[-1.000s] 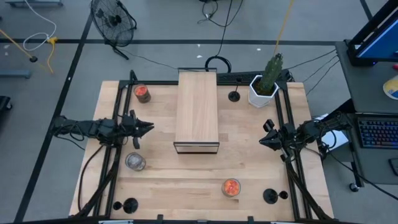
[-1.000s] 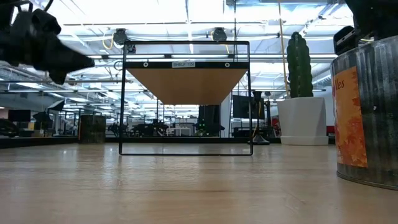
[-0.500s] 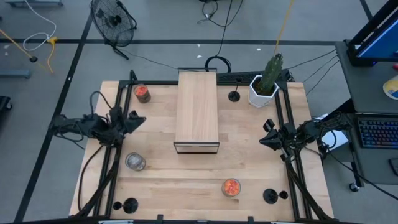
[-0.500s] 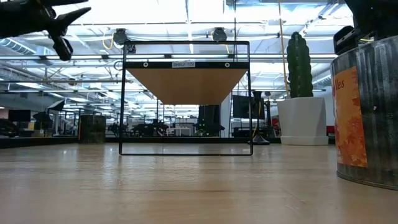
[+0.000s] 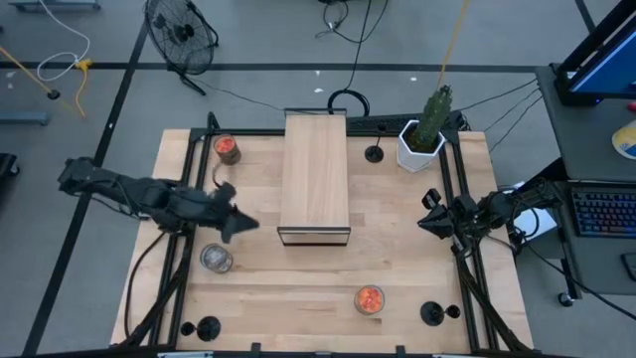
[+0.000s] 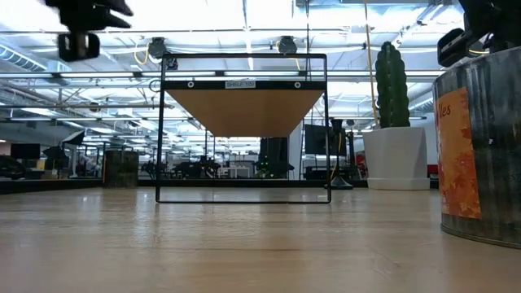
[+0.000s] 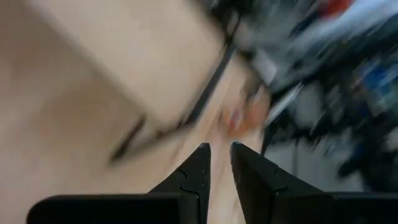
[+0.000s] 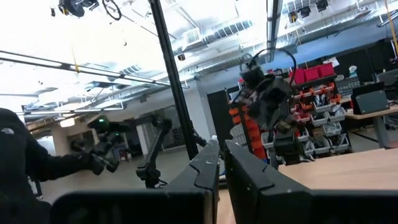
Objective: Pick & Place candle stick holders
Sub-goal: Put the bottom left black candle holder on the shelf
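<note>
**Left gripper swings in over the tabletop**

Left gripper [image 5: 238, 225], fingers nearly together and empty, has swung inward high over the table, off to the side of the clear-silvery cup [image 5: 216, 259], a likely first pick. Farther off, right gripper [image 5: 428, 217] waits, fingers nearly shut, empty.

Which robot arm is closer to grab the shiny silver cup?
The left. Its gripper hovers high above the table on the silvery cup's side, fingers nearly shut. The right gripper waits across the table, past the wooden box.
</note>
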You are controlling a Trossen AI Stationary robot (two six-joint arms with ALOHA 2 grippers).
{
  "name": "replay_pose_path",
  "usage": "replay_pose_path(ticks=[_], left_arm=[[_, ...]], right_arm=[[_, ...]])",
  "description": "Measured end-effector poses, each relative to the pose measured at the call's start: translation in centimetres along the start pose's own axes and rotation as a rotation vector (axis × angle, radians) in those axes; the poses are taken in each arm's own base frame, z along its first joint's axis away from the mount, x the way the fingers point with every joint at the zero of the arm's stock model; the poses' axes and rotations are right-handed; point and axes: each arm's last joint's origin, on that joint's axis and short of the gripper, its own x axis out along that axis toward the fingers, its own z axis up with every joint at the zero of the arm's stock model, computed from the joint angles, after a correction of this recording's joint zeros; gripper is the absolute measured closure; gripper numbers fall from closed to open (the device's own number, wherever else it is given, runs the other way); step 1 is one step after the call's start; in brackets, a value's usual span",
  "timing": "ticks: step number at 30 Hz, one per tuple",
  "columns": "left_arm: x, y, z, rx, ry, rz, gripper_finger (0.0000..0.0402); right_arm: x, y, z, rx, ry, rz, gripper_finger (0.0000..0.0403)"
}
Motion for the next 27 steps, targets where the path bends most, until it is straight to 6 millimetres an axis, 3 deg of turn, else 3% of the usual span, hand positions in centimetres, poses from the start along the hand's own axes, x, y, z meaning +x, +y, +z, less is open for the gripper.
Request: replay_pose_path(ticks=[6, 13, 22, 27], left_arm=[[0.5, -4.4, 1.2, -0.065, 0.324, 0.099, 0.0332], [-1.2, -7.8, 1.4, -0.151, 0.508, 0.296, 0.0332], [-1.9, -9.8, -1.5, -0.375, 0.707, 0.407, 0.0332], [-2.4, -10.5, -3.6, -0.414, 0.760, 0.473, 0.0332]], right_arm=[[0.0, 0.0, 0.0, 0.000, 0.000, 0.000, 0.0385], [0.0, 0.0, 0.0, 0.000, 0.000, 0.000, 0.0385], [0.0, 0.0, 0.0, 0.000, 0.002, 0.003, 0.0385], [0.0, 0.0, 0.0, 0.000, 0.001, 0.003, 0.0385]])
